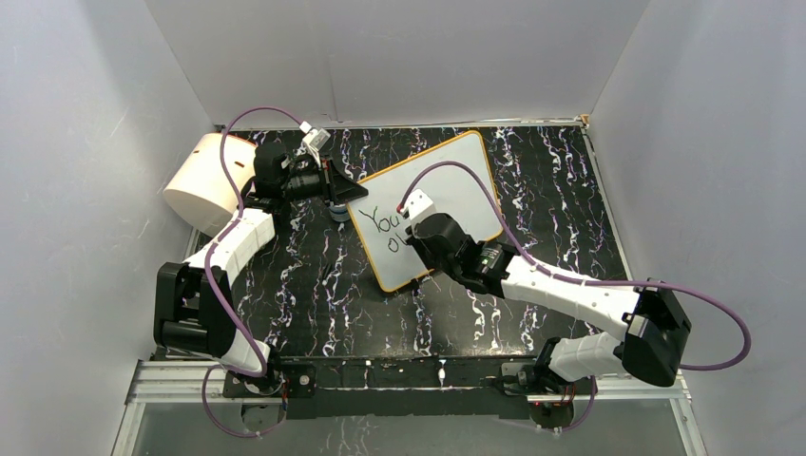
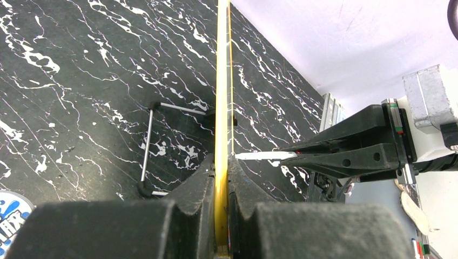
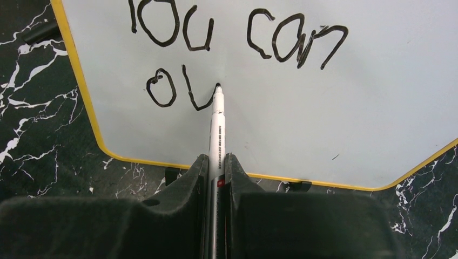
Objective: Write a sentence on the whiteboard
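The whiteboard, glossy white with a yellow rim, stands tilted on the dark marbled table. Its edge shows end-on in the left wrist view. My left gripper is shut on that rim at the board's left edge, also seen from the top view. My right gripper is shut on a white marker; its black tip touches the board at the end of the "v". The sentence reads "You can" with "ov" below it. The right gripper covers part of the lettering in the top view.
A big cream cylinder lies at the back left. A wire stand lies on the table behind the board. Two black clip feet sit under the board's lower rim. White walls close in the table on three sides.
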Motion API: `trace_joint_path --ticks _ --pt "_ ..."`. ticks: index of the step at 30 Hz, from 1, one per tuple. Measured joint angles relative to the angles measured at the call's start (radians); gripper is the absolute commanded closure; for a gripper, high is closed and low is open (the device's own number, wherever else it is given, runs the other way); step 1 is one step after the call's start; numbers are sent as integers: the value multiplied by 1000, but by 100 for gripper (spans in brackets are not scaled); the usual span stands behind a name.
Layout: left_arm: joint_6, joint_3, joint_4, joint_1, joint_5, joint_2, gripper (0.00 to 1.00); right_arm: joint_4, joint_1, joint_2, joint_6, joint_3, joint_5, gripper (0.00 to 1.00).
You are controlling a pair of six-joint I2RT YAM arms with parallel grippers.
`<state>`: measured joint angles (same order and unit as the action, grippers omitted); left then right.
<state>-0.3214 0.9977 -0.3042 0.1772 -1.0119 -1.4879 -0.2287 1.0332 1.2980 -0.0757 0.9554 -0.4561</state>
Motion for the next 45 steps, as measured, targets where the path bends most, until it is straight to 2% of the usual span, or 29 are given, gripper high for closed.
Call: trace_joint_path --ticks 13,24,45 --pt "0 0 1 0 0 0 100 22 -6 -6 1 4 -2 100" --pt "0 0 0 0 -2 0 100 22 -13 -85 -28 -32 14 100" --pt "0 0 0 0 -2 0 100 35 -13 -61 -61 -70 12 100"
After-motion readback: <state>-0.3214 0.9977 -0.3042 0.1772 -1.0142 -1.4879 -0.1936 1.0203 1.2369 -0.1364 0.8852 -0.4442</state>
